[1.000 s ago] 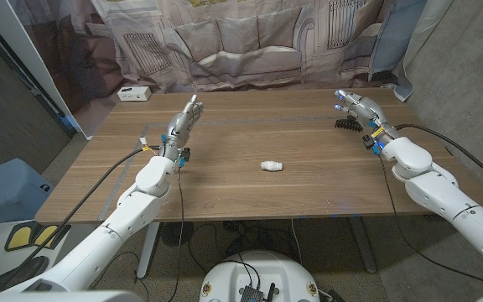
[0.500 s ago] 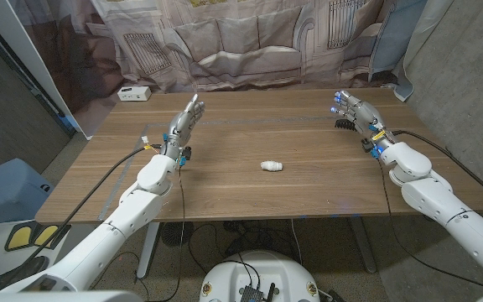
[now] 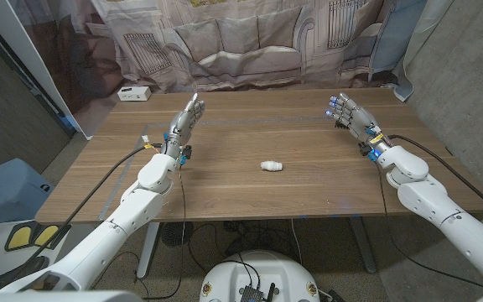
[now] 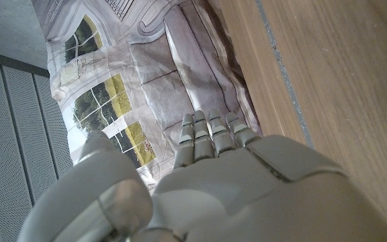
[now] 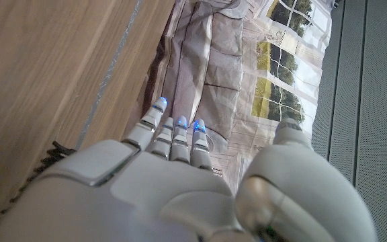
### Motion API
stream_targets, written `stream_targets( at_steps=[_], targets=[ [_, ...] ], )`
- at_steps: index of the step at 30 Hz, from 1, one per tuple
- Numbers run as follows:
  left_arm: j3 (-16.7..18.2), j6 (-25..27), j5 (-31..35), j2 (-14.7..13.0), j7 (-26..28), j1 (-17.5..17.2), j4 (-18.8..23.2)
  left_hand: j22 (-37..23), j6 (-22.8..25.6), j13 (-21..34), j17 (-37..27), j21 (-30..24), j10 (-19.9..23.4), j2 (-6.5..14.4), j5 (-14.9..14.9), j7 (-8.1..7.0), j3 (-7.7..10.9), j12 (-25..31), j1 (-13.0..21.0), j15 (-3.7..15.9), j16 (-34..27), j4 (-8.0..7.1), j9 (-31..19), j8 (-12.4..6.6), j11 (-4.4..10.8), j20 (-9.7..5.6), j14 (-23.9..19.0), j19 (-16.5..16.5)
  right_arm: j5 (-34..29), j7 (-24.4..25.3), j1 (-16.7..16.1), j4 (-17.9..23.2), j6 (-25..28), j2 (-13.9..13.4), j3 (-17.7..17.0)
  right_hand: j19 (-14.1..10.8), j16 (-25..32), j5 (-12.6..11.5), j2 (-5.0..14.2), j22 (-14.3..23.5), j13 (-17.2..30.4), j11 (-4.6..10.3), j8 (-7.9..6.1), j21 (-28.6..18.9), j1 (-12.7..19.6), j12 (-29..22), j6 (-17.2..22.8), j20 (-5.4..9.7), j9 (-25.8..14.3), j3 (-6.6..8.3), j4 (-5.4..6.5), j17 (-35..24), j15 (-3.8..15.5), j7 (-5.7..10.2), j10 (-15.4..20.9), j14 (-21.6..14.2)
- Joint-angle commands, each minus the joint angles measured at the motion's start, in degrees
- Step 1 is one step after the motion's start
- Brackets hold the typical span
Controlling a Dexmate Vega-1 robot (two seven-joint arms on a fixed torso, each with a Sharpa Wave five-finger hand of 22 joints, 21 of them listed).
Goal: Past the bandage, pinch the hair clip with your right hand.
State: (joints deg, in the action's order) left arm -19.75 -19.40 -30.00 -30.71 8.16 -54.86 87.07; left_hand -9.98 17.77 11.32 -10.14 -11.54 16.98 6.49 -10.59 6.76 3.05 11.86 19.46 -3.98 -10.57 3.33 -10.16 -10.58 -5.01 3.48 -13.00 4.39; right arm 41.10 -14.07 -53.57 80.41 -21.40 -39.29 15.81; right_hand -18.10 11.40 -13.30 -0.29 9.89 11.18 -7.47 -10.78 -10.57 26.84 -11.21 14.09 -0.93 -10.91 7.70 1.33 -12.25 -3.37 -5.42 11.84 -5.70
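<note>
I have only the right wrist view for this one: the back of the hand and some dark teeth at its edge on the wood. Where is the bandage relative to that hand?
Observer: In the head view the bandage lies mid-table, nearer the robot than the right hand and off to its left.
Operator: Is that hand holding anything?
Observer: No. Its fingers point forward, apart and level, over the far right part of the table; the hair clip is not yet pinched.
Operator: And the other hand?
Observer: The left hand is held above the table's left side, fingers straight, holding nothing.
</note>
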Motion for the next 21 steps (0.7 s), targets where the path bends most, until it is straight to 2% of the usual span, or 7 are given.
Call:
stream_targets(
  at_steps=[1,5,14,21],
  targets=[
    [0.4,-1.5,-1.8,0.3,-1.5,-0.7,-0.7,-0.3,-0.3,0.2,-0.2,0.2,-0.5,0.2,0.0,0.11,0.48,-0.1,-0.4,-0.07,0.1,0.16,-0.2,0.18,0.08,-0.31,0.7,-0.2,2.6,-6.1,2.1,-4.3,-0.4,2.1,1.5,0.3,-0.2,0.4,0.06,0.0,0.1,0.01,0.09,0.1,-0.7,0.1,-0.3,0.19,-0.1,-0.32,0.04,-0.1,0.07,-0.18,-0.3,0.4],
    [0.4,-2.0,-3.4,0.6,-2.9,-1.4,-1.2,-0.3,-0.6,0.2,-0.2,0.3,-0.8,0.2,0.0,0.07,0.52,-0.2,-0.4,-0.07,0.2,0.18,-0.2,0.20,0.11,-0.49,1.0,-0.4,2.4,-6.8,2.4,-5.1,-0.8,2.7,2.1,0.4,-0.2,0.5,-0.08,0.0,0.1,-0.05,0.25,0.1,-1.0,0.2,-0.9,0.16,-0.1,-0.50,0.10,-0.1,-0.03,-0.07,-0.6,0.5],
    [-0.2,-1.1,-2.1,0.2,-1.9,-1.8,0.1,-0.3,-0.9,0.2,-0.2,0.4,-1.1,0.2,0.0,-0.14,0.60,-0.2,-0.4,-0.06,0.2,0.22,-0.2,0.19,0.26,-0.64,1.4,-0.6,4.4,-9.7,3.1,-8.7,-1.0,4.4,2.3,-0.3,0.2,0.7,-0.34,0.0,0.0,0.05,0.19,-0.3,-1.9,0.0,-1.2,0.14,0.0,-0.91,0.28,-0.1,-0.17,0.00,-0.2,-0.2],
    [0.0,-0.6,-2.2,-0.1,-1.4,-2.4,0.8,-0.3,-0.9,0.2,-0.2,0.4,-1.1,0.3,0.0,-0.16,0.65,-0.2,-0.4,-0.03,0.1,0.26,-0.2,0.11,0.25,-0.68,1.4,-0.7,4.6,-10.2,3.2,-8.6,-0.8,4.1,2.1,-0.2,0.2,0.7,-0.36,0.0,0.0,-0.14,0.12,-0.3,-2.1,0.0,-1.2,0.08,0.0,-1.02,0.33,-0.1,-0.34,-0.14,-0.3,-0.1]
  ],
)
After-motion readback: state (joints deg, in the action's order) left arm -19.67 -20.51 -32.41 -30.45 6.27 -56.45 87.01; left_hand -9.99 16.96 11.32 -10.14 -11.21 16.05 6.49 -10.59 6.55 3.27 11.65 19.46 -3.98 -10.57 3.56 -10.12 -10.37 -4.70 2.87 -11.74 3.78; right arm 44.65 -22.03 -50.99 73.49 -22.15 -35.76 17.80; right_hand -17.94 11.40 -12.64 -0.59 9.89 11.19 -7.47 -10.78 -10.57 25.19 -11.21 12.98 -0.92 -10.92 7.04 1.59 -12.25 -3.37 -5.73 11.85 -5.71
